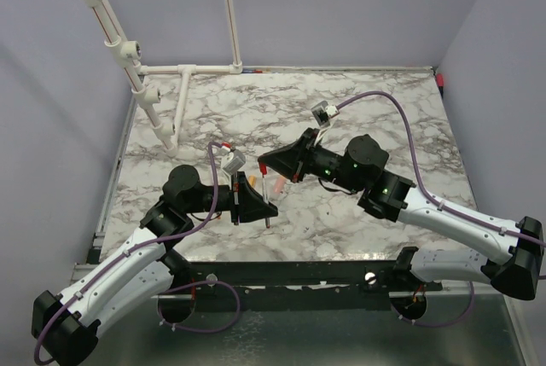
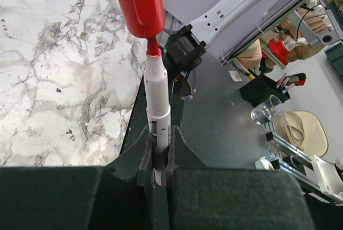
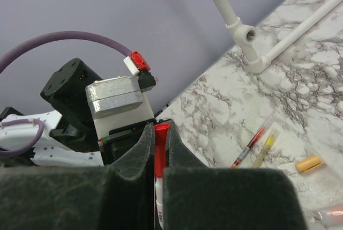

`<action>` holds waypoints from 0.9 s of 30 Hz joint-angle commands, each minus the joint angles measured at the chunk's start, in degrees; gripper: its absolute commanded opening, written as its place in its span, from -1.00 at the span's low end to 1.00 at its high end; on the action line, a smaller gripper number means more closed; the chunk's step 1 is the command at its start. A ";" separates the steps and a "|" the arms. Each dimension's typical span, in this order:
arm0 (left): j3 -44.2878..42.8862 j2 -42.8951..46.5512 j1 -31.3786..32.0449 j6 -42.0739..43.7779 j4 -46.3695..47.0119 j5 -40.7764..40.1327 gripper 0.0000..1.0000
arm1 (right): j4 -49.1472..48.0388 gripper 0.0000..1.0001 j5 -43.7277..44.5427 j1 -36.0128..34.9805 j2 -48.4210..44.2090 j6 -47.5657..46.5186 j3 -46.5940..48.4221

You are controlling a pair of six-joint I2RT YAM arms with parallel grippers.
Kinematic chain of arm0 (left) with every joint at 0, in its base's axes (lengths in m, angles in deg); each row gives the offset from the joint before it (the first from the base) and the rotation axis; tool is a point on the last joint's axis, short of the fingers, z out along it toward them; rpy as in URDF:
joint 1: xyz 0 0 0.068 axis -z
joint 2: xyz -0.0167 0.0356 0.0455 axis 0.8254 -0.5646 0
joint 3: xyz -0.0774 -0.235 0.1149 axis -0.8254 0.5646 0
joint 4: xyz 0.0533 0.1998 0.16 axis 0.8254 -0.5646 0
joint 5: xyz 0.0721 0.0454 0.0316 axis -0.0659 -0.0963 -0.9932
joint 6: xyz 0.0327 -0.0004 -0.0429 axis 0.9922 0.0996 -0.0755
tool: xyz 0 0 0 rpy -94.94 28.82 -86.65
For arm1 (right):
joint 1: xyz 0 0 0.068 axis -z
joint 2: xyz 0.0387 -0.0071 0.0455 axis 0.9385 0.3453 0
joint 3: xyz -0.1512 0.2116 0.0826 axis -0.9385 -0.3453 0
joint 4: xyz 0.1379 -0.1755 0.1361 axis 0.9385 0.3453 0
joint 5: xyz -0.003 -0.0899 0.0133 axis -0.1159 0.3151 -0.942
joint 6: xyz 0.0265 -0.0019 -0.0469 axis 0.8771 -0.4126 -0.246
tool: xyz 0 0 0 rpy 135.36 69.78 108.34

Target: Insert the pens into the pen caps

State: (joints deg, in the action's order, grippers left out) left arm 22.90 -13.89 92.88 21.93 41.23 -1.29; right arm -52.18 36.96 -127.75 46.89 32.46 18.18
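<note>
My left gripper point(image 2: 159, 136) is shut on a pale grey pen point(image 2: 157, 98) that points up and away from the wrist. The pen's red tip sits right at the mouth of a red pen cap point(image 2: 138, 2). My right gripper point(image 3: 159, 133) is shut on that red cap point(image 3: 160, 152), and the white barrel of the pen point(image 3: 159, 200) shows just below it. In the top view the two grippers, left point(image 1: 254, 204) and right point(image 1: 271, 164), meet over the middle of the table. Two more pens, a red one point(image 3: 250, 147) and a yellow one point(image 3: 266, 148), lie side by side on the marble.
A yellow-orange cap point(image 3: 310, 163) and a pinkish piece point(image 3: 329, 214) lie near the loose pens; they also show between the grippers in the top view, orange point(image 1: 253, 180) and pink point(image 1: 277, 185). A white pipe frame point(image 1: 136, 67) stands at the back left of the marble table point(image 1: 384, 110).
</note>
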 commanded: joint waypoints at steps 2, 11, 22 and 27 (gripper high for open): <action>0.48 -0.03 0.36 0.28 1.24 1.08 -1.00 | -1.00 -0.99 0.27 -1.10 0.44 -0.66 0.00; 0.50 -0.20 0.34 0.29 1.23 1.04 -1.00 | -0.67 -0.99 0.57 -1.63 0.05 -0.65 -0.65; 0.48 0.62 0.35 0.38 1.01 0.20 -1.00 | -0.62 -0.99 2.46 -2.42 -1.83 0.32 -4.08; 0.53 0.69 0.36 0.45 0.85 -0.26 -1.00 | -0.41 -0.99 3.15 -2.77 -2.98 0.49 -5.05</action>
State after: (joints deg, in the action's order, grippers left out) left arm 22.97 -13.95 92.97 21.93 40.75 -1.32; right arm -52.62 38.14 -129.87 45.53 32.75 14.68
